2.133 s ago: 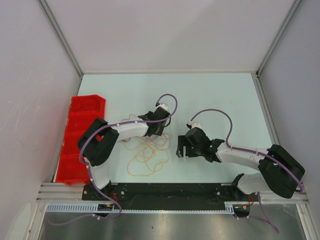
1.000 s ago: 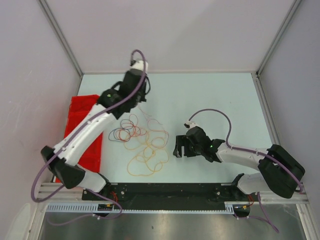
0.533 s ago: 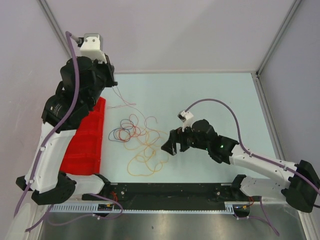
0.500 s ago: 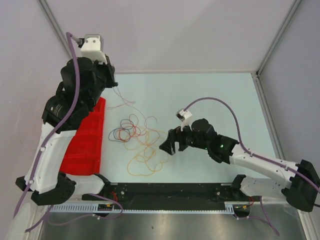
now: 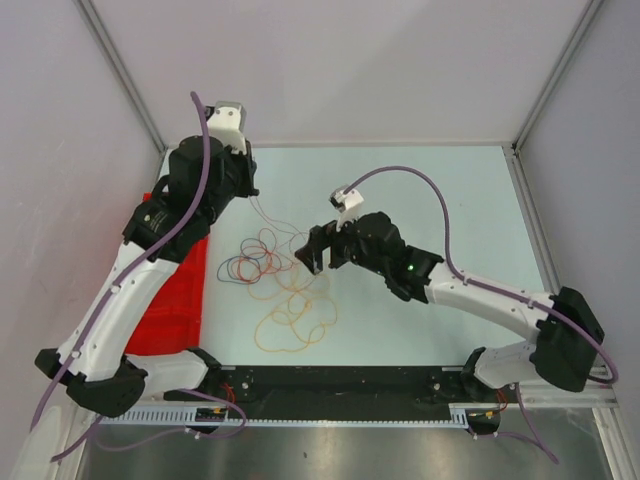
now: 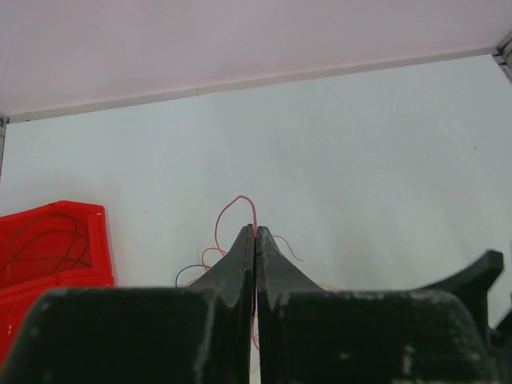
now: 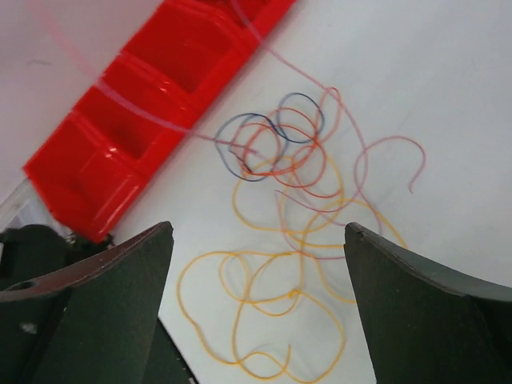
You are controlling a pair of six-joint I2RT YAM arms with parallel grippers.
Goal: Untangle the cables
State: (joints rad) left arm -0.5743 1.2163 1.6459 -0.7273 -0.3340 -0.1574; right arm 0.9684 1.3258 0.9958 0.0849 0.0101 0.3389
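Observation:
The cables lie in a loose tangle on the pale table (image 5: 450, 200): orange loops (image 5: 295, 325) nearest the arms, red and blue-purple curls (image 5: 250, 265) behind them. My left gripper (image 5: 250, 188) is raised at the back left and shut on a thin red cable (image 6: 240, 200), which runs down from it to the tangle (image 5: 262, 212). The jaws (image 6: 255, 230) are pressed together with the red strand between them. My right gripper (image 5: 322, 250) hovers open over the tangle's right side. From its wrist, the orange loops (image 7: 272, 296) lie on the table below between its spread fingers (image 7: 128, 272).
A red bin row (image 5: 185, 295) stands along the table's left edge, partly under my left arm. One bin compartment (image 6: 48, 240) holds a dark cable. White walls close the back and both sides.
My left arm has risen from the tangle, now holding the red cable. My right gripper has moved back and left over the tangle.

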